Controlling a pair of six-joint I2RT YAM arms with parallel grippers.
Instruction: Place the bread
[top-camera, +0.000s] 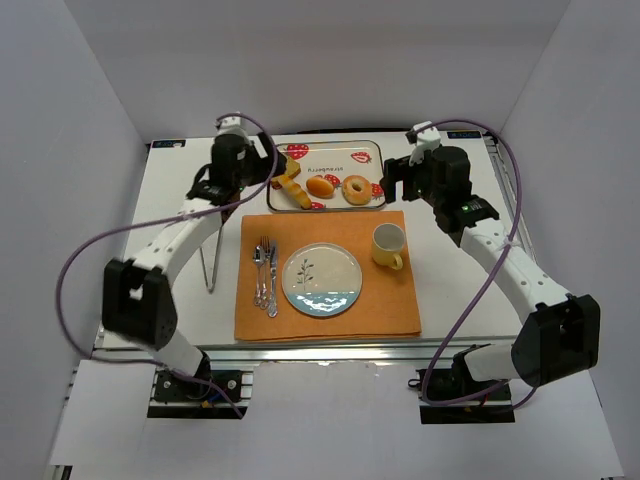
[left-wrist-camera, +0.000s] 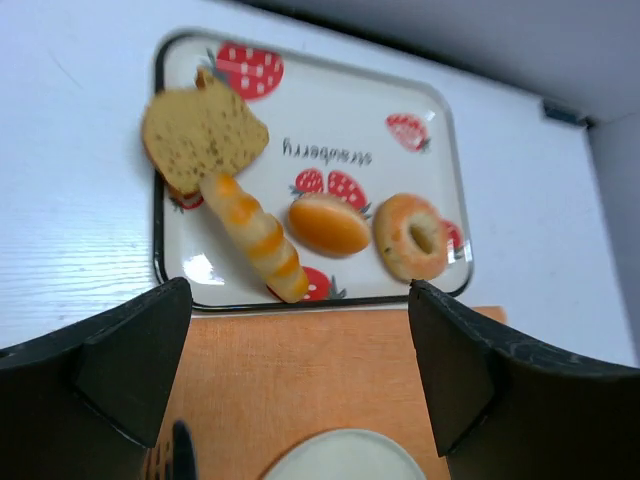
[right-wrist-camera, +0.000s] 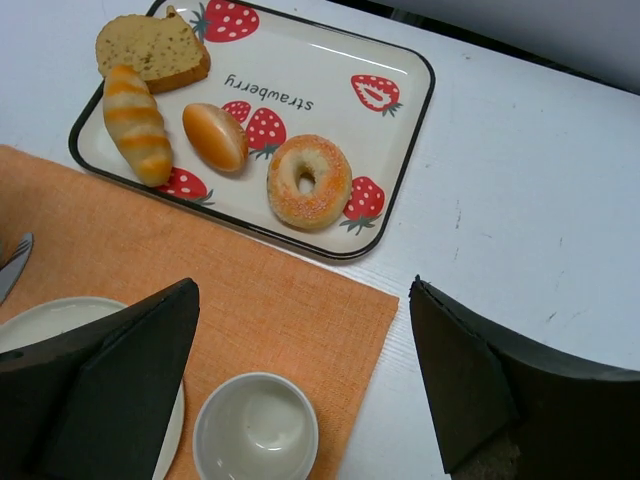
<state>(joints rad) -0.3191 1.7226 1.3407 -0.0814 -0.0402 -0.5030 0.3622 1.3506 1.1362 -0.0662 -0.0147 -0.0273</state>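
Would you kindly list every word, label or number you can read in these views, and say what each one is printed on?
"strawberry": dark letters on the white rectangular tray with red strawberry pictures, upside down in both wrist views.
Unreadable: the small dark labels at the far left and far right corners of the white table, too small to make out.
No other text shows.

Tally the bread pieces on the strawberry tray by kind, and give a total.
Brown speckled bread slice: 1
Long yellow-brown striped roll: 1
Round orange bun: 1
Golden-tan ring-shaped bagel: 1
Total: 4, all lying on the white strawberry-print tray.
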